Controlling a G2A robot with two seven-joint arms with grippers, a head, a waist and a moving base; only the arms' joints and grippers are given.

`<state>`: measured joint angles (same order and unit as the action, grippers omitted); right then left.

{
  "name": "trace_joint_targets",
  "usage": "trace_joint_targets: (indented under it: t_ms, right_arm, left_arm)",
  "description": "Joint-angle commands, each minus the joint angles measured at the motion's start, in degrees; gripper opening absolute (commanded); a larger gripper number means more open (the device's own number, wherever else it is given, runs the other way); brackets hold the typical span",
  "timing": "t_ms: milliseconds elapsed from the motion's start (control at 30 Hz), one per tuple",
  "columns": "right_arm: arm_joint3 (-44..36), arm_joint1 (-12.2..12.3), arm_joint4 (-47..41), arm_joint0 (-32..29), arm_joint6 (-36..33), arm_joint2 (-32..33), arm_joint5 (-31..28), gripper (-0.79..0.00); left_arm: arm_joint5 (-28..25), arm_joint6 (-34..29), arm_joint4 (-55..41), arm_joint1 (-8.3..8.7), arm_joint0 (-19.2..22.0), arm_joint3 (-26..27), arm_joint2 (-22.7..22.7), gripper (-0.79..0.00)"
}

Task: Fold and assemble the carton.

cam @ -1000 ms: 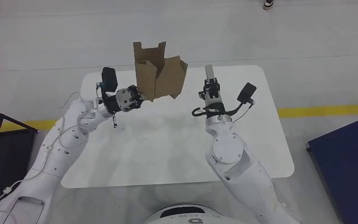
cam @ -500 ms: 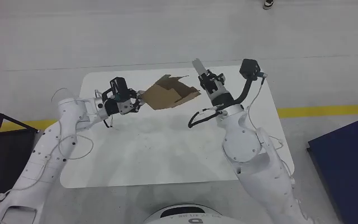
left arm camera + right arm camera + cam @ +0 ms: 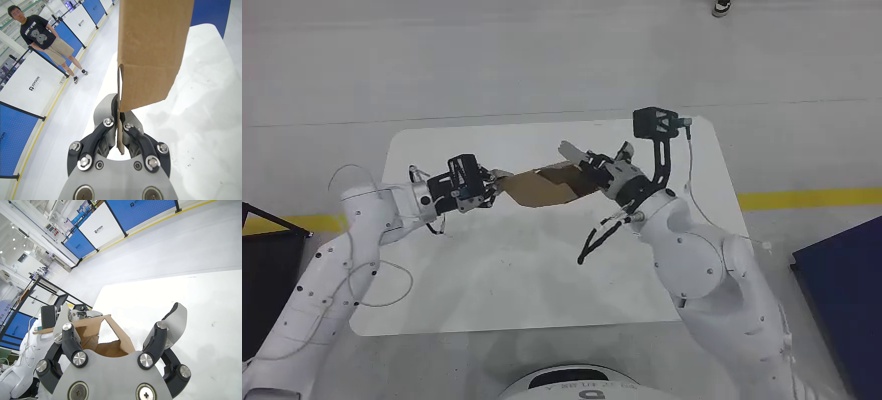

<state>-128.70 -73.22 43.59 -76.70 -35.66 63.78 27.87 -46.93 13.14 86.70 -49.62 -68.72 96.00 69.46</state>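
A brown cardboard carton (image 3: 547, 185) hangs partly folded and open above the far middle of the white table (image 3: 542, 290). My left gripper (image 3: 489, 185) is shut on a flap at the carton's left end. In the left wrist view its fingers (image 3: 113, 106) pinch the thin flap edge, and the carton (image 3: 151, 47) stretches away from them. My right gripper (image 3: 587, 165) is open at the carton's right end. In the right wrist view the carton (image 3: 113, 340) sits between the spread fingers of that gripper (image 3: 121, 313), close to the palm, with the left gripper (image 3: 85, 313) beyond.
The table has rounded corners and nothing else on it. A blue object (image 3: 842, 280) stands on the floor past its right edge. A dark frame (image 3: 262, 225) stands to the left.
The carton has turned in the air. My left gripper turned with it. My right gripper moved left from beside the carton to straddle its right end.
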Motion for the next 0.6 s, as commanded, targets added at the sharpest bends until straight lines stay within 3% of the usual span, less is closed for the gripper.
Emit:
trace_joint_targets:
  t_ms: [0,567]
  right_arm:
    - [-0.7,0.0,0.4,-0.3,-0.6,0.1,0.0,0.000]
    - [-3.0,0.5,4.7,-2.8,-7.9,-1.2,-0.4,0.000]
  left_arm:
    - [0.1,-0.1,0.1,-0.01,-0.1,0.2,0.1,-0.785]
    - [2.6,-2.4,-0.4,-0.06,-1.7,1.5,2.1,-0.785]
